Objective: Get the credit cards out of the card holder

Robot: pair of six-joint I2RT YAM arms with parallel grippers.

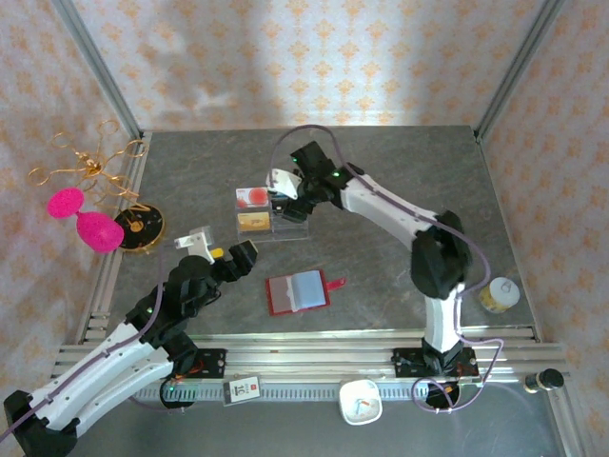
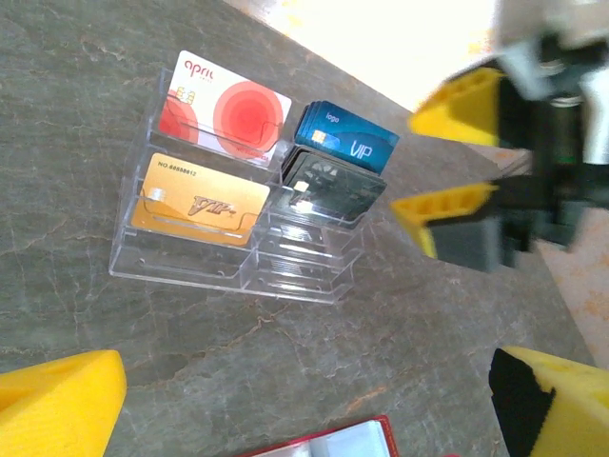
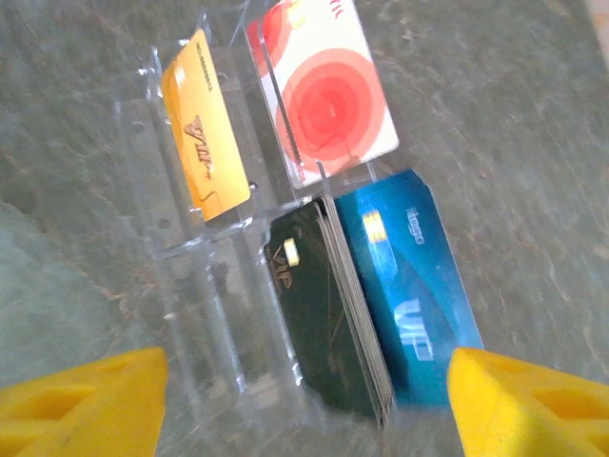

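Cards from the job look mostly moved. A gold card (image 2: 200,205) stands in the front left slot of the clear acrylic stand (image 2: 190,271), with a dark stack (image 3: 328,314) farther back on the other side. A red-and-white card (image 2: 224,114) and a blue card (image 2: 347,138) fill the tier behind.

The right tool (image 1: 284,209) hangs over the stand with its fingers spread wide, either side of the dark stack and pinching nothing. The left tool (image 1: 238,257) is also spread and empty, between the stand and the card holder (image 1: 297,292).

That holder lies open and flat on the desk (image 1: 381,286), well apart from the stand, with its pale sleeves facing up. I cannot tell whether any credit cards remain tucked inside, so checking those sleeves is probably what is left.
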